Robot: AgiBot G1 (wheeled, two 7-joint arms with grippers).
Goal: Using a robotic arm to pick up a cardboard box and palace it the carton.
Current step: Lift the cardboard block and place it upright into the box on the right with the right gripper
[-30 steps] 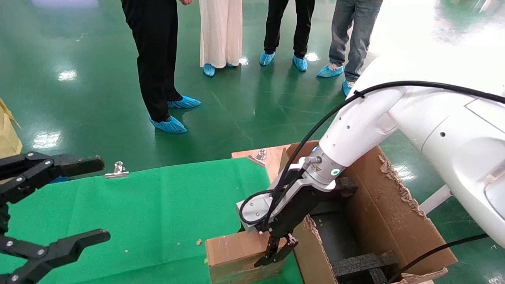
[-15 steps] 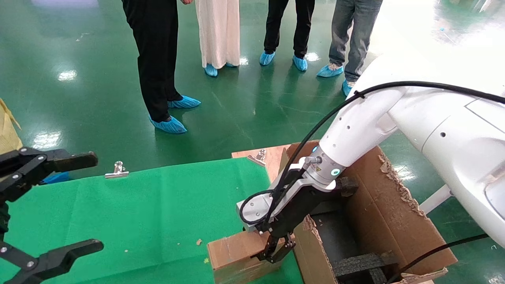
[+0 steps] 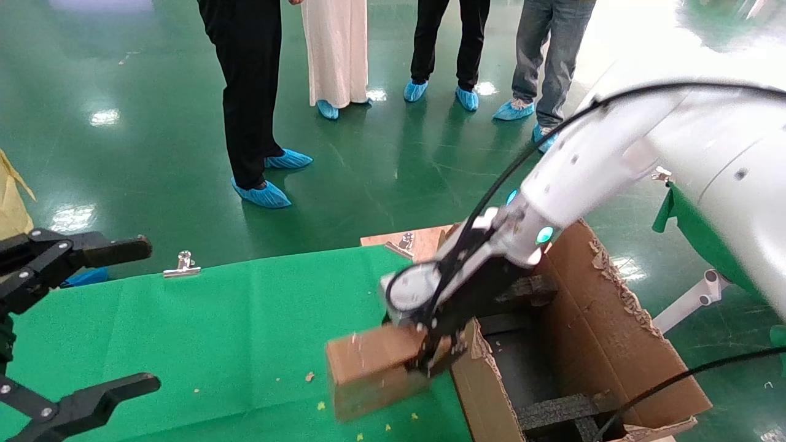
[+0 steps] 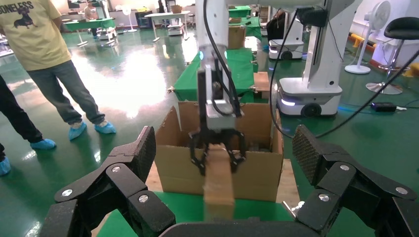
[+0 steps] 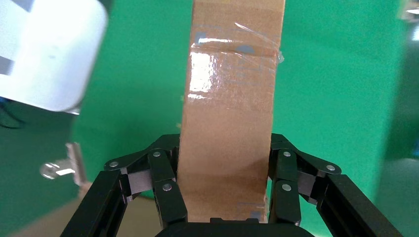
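My right gripper [image 3: 437, 359], on the white robotic arm [image 3: 589, 166], is shut on one end of the small brown cardboard box [image 3: 371, 368] and holds it just above the green cloth, beside the carton's near wall. In the right wrist view both fingers [image 5: 165, 190] press the box's taped sides [image 5: 230, 113]. The left wrist view shows the box [image 4: 218, 185] hanging in front of the carton [image 4: 257, 170]. The large carton [image 3: 589, 331] stands open at the table's right end, with black foam blocks [image 3: 565, 411] inside. My left gripper [image 3: 92, 319] is open and empty at the far left.
The table is covered with a green cloth [image 3: 233, 319] held by metal clips [image 3: 182, 265]. Several people in blue shoe covers [image 3: 264, 195] stand on the green floor beyond the table. A yellow bag [image 3: 12, 209] is at the far left.
My right gripper closed on the cardboard box and lifted it off the cloth, and the right arm has risen. My left gripper shifted slightly left.
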